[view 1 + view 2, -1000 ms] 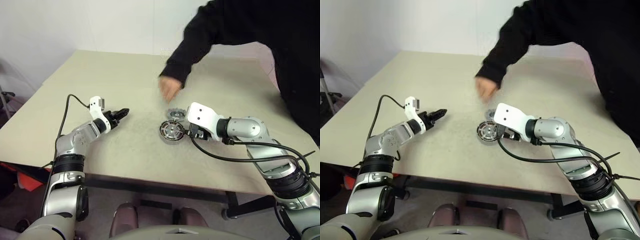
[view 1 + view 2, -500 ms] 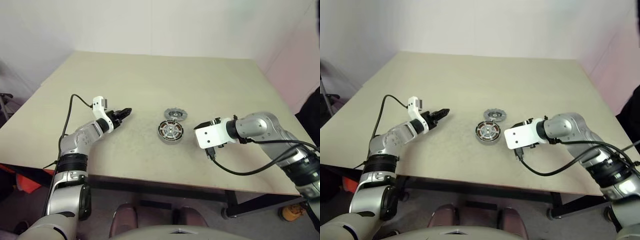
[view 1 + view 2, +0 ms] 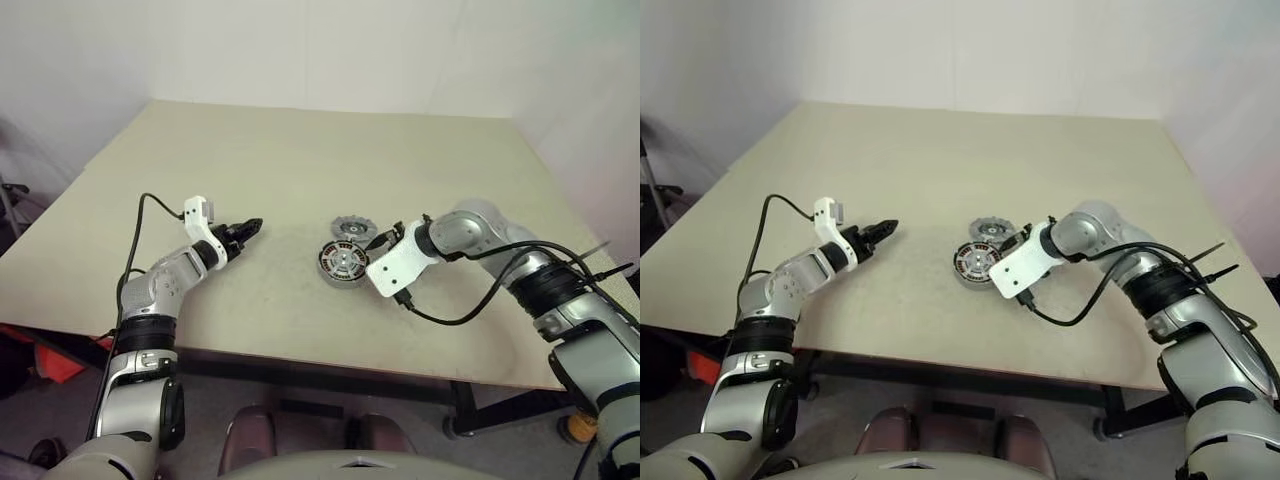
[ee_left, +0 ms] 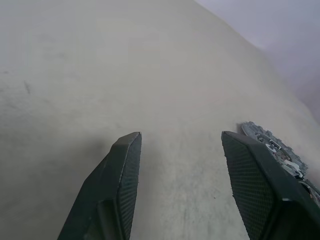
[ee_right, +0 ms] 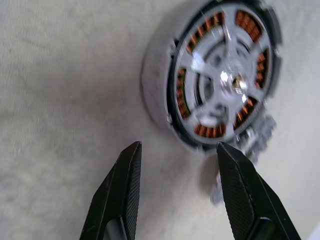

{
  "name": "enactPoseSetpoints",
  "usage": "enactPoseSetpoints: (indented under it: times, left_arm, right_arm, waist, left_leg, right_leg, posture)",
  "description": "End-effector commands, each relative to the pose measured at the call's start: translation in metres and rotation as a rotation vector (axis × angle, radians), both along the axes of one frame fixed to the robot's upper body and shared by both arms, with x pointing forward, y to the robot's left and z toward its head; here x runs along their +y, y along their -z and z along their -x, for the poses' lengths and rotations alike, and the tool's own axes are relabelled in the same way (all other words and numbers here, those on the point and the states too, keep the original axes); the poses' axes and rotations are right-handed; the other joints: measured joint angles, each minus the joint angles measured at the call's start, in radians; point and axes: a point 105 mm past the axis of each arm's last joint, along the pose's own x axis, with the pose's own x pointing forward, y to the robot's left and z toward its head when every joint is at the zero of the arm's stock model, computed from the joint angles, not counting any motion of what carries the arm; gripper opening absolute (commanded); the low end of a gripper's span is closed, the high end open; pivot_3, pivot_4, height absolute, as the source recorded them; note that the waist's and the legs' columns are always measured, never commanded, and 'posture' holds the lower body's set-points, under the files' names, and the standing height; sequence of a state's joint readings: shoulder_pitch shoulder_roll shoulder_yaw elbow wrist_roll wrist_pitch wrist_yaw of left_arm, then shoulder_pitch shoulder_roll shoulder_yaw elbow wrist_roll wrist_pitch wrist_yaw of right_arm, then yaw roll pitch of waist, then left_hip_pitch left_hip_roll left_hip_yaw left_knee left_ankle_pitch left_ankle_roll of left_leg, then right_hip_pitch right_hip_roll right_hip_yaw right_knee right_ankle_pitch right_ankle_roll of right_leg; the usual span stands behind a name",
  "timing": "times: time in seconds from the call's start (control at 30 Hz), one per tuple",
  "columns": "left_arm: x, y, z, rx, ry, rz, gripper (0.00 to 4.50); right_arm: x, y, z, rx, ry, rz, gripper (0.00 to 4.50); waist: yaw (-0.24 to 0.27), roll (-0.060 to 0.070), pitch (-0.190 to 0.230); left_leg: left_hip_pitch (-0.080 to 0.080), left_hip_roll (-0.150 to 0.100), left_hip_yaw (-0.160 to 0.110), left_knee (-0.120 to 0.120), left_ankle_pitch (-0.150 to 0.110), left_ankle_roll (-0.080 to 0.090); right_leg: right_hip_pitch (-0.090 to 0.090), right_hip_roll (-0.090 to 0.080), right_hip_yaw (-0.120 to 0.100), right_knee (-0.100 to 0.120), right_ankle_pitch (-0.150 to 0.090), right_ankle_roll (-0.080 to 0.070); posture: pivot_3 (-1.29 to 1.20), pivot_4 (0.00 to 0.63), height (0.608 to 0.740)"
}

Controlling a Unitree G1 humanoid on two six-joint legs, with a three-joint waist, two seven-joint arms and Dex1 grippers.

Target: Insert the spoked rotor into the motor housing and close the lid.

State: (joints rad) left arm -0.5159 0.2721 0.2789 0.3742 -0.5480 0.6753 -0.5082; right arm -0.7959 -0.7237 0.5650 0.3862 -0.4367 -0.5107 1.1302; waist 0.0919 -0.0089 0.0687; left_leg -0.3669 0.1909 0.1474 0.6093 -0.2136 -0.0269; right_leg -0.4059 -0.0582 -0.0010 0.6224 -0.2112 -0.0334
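Right fingers (image 5: 131, 192) stand apart, holding nothing, poised above the counter (image 3: 300, 170) just beside the housing (image 5: 217, 82). The housing lies face up, its copper windings ringing a silver hub. Left fingers (image 4: 122, 185) likewise stand apart and empty, low over bare counter, well apart from the parts. The left gripper (image 3: 243, 230) sits at the robot's left; the right gripper (image 3: 380, 240) sits just right of the parts.

Location of parts. The rotor (image 3: 351, 229) lies flat on the counter, just beyond the housing (image 3: 342, 262) and very near it; whether the two touch cannot be told.

Likely faults (judgement). (a) The fingers are aimed nearer the housing than the rotor; closing here may seize or shove the wrong part. (b) The rotor is thin and flat, so the fingers may skid off its notched rim, or push it into the housing and slide both. (c) If magnets are present, the rotor may snap in crooked when brought over the windings, leaving it tilted and the lid unable to seat. (d) No separate lid can be made out.

Count. Rotor: one. Housing: one. Grippers: two, two fingers each. Counter: one.
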Motion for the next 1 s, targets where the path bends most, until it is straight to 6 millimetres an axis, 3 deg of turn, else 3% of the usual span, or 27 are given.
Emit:
enactPoseSetpoints:
  times: [0.03, 0.47, 0.57, 0.73, 0.87, 1.0]
  left_arm:
    - [0.002, -0.016, -0.002, -0.055, -0.005, 0.002, 2.74]
    - [0.003, -0.015, -0.002, -0.053, -0.013, 0.001, 2.74]
    - [0.004, -0.015, -0.002, -0.054, -0.016, 0.001, 2.74]
    - [0.005, -0.014, -0.002, -0.052, -0.019, 0.0, 2.74]
    - [0.005, -0.015, -0.003, -0.053, -0.019, 0.0, 2.74]
    - [0.005, -0.015, -0.003, -0.054, -0.018, -0.001, 2.74]
  right_arm:
    - [0.005, -0.01, -0.004, -0.042, -0.037, 0.0, 2.65]
    - [0.004, 0.001, -0.008, -0.035, -0.047, 0.035, 2.65]
    - [0.004, 0.0, -0.009, -0.042, -0.05, 0.032, 2.01]
    - [0.009, -0.006, -0.01, -0.056, -0.061, 0.005, 0.35]
    - [0.011, -0.009, -0.012, -0.066, -0.051, -0.015, 0.35]
    - [0.008, -0.01, -0.016, -0.079, -0.019, -0.028, 0.0]
  waist:
    - [0.0, 0.0, 0.0]
    - [-0.003, 0.0, 0.0]
    - [-0.005, 0.0, 0.0]
    - [-0.01, -0.001, 0.0]
    - [-0.014, -0.001, 0.0]
    - [-0.018, -0.001, 0.0]
  left_leg:
    - [0.0, 0.0, 0.0, 0.0, 0.0, 0.0]
    - [0.0, 0.0, 0.0, 0.001, -0.001, 0.001]
    - [0.0, 0.0, 0.0, 0.001, -0.001, 0.001]
    - [0.0, 0.0, 0.0, 0.001, -0.001, 0.001]
    - [-0.001, 0.0, 0.0, 0.001, -0.001, 0.001]
    - [-0.001, 0.0, 0.0, 0.001, -0.001, 0.002]
  right_leg:
    - [0.0, 0.0, 0.0, 0.0, 0.0, 0.0]
    - [0.0, 0.0, 0.0, 0.0, 0.0, 0.0]
    - [0.0, 0.0, 0.0, 0.0, 0.0, 0.0]
    - [0.001, 0.0, 0.0, 0.0, 0.0, 0.0]
    - [0.0, 0.0, 0.0, 0.0, 0.0, 0.0]
    - [0.0, 0.0, 0.0, 0.0, 0.0, 0.0]
  posture:
    - [0.0, 0.0, 0.74]
    - [0.0, 0.0, 0.74]
    - [0.0, 0.0, 0.74]
    - [0.0, 0.0, 0.74]
    - [0.0, 0.0, 0.74]
    - [0.0, 0.0, 0.74]
